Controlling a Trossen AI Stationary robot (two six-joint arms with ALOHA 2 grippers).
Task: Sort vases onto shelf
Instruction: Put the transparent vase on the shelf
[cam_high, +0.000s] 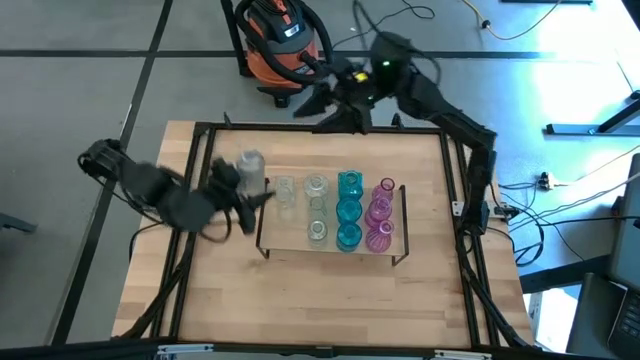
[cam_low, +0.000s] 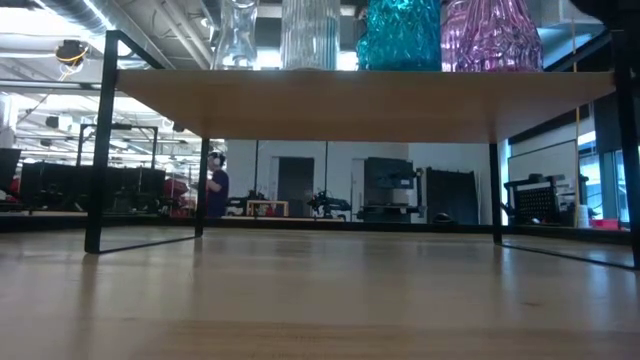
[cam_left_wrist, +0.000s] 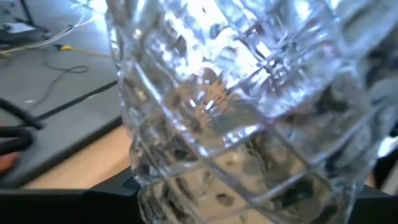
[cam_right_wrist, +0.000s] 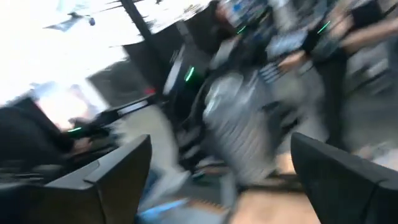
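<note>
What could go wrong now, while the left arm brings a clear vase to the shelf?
1. The left end effector holds a clear vase right beside the shelf edge; it might bump the frame.
2. Other clear vases stand close by on the shelf, so setting it down could knock them.

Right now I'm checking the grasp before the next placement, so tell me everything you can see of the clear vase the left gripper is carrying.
The clear vase is colourless cut glass with a raised diamond pattern across its body, which fills the left wrist view. It looks empty. The left gripper is shut on it at the left end of the shelf, beside the row of clear vases already standing there. It hangs above the board, but exactly how upright it sits cannot be told.
</note>
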